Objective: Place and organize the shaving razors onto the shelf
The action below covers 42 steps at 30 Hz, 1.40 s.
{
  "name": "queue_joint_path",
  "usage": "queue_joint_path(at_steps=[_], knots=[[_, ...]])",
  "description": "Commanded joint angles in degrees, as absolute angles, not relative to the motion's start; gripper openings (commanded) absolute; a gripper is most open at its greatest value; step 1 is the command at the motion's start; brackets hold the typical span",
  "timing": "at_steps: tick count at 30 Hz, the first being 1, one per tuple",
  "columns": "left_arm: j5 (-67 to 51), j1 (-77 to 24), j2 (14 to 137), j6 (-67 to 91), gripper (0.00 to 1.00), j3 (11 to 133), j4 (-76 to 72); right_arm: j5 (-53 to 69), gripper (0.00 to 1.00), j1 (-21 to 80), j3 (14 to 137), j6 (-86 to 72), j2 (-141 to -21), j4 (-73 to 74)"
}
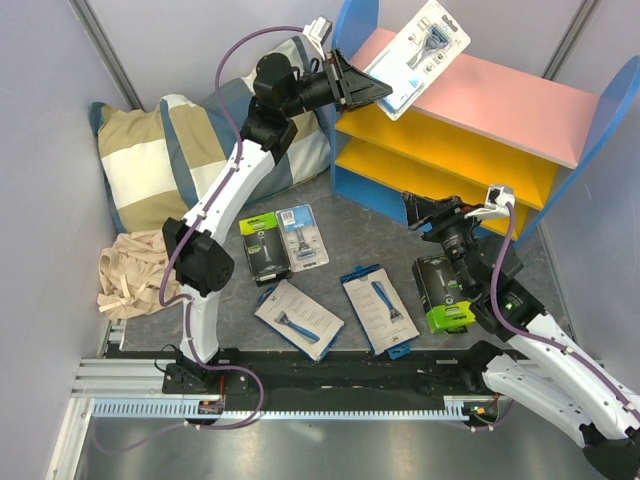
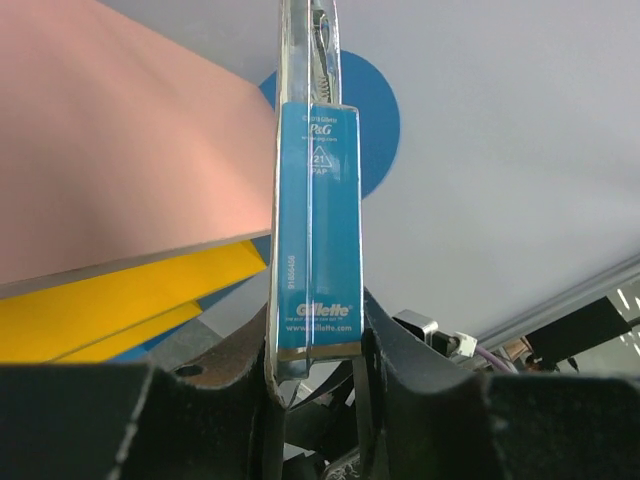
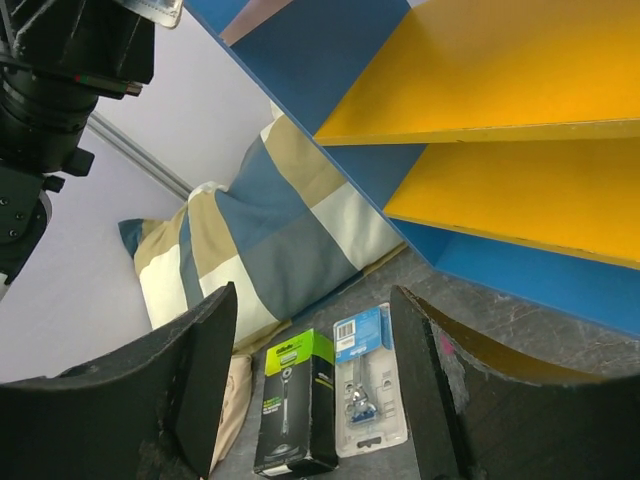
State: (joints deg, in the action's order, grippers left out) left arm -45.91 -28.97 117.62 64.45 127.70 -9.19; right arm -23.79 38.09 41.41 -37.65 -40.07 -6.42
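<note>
My left gripper (image 1: pixel 378 88) is shut on a clear blister razor pack with a blue card (image 1: pixel 420 55), holding it over the left end of the shelf's pink top board (image 1: pixel 500 100); in the left wrist view the pack (image 2: pixel 318 250) stands edge-on between the fingers. My right gripper (image 1: pixel 422 212) is open and empty, raised in front of the shelf's lower yellow board (image 1: pixel 440 185). On the table lie a black-and-green box (image 1: pixel 264 247), a second blister pack (image 1: pixel 302 236), two white boxes (image 1: pixel 299 319) (image 1: pixel 379 309) and another black-and-green box (image 1: pixel 444 292). The right wrist view shows the box (image 3: pixel 293 415) and blister pack (image 3: pixel 367 392).
A checked pillow (image 1: pixel 170 150) leans in the back left corner beside the shelf's blue side panel (image 1: pixel 350 40). A beige cloth (image 1: pixel 130 275) lies at the left. Grey walls close in both sides.
</note>
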Motion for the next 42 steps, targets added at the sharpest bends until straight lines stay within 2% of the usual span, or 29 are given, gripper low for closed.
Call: queue_joint_path(at_steps=[1,14,18,29,38,42], knots=[[-44.3,-28.74,117.51,68.47,0.08,131.75,-14.68,-24.78,0.7,38.23,43.68,-35.86,-39.46,-5.63],[-36.66,-28.92,122.6,69.26,0.1,135.7,-13.19,-25.49,0.7,38.23,43.5,-35.68,-39.55,-5.1],[-34.02,-29.18,125.15,69.26,0.22,139.03,-11.96,-25.4,0.7,38.23,43.51,-35.6,-39.81,-4.92],[-28.39,-29.97,129.11,66.54,0.3,142.82,-7.3,-25.75,0.71,38.23,43.59,-35.07,-39.64,-4.31],[-28.65,-30.59,129.81,64.69,0.45,142.82,-4.93,-26.37,0.71,38.23,43.42,-34.72,-39.29,-3.52],[-28.3,-31.11,129.38,62.59,0.58,142.56,-3.69,-26.89,0.71,38.23,43.5,-34.19,-39.02,-3.34]])
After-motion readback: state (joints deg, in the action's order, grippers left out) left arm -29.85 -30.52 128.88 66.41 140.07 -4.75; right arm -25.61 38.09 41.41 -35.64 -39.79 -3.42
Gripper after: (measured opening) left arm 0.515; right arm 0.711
